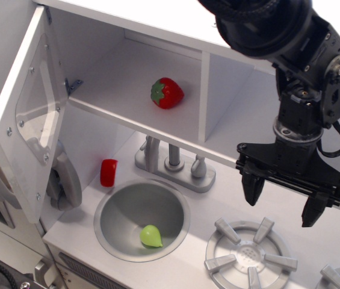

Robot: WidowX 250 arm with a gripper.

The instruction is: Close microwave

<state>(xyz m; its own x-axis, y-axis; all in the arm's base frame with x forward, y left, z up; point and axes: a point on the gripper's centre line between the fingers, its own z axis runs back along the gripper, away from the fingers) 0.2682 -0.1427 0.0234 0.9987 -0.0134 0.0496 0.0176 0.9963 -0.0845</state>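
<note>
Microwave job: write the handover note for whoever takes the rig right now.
Tool: open, empty, hanging over the counter by the burner, well to the right of the microwave door.
Microwave: door swung wide open on the left side, the clear window showing. A strawberry lies inside the compartment.
Done: nothing yet; the tool is not touching the door.
Left: bring the tool across to the door's outer face and push it shut.
Nearby: sink with a green item in it, faucet behind it.
</note>
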